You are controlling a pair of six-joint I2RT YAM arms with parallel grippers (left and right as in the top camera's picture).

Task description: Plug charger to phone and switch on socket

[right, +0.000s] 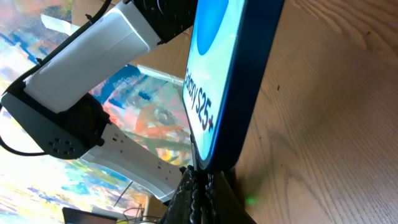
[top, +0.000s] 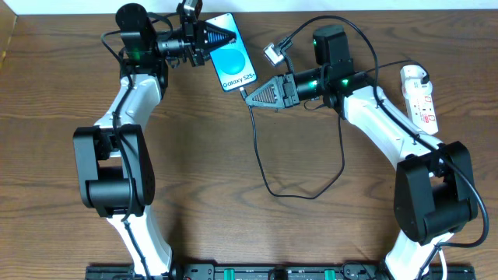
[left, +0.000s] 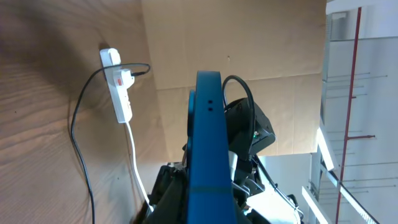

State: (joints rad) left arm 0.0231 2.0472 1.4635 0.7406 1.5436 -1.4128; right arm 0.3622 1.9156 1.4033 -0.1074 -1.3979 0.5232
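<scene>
Over wooden tabletop (top: pixel 233 225), gripped phone (top: pixel 232 62) in clenched left hand (top: pixel 226 36), pinched charger (top: pixel 311 190) tip at its near edge with right hand (top: pixel 250 95); seating seemingly unfinished, socket (top: pixel 420 97) switch probably left to do.

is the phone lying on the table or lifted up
Lifted, it seems: the left pincer grips the phone at its top end, and the right wrist view shows a gap above the table.
</scene>
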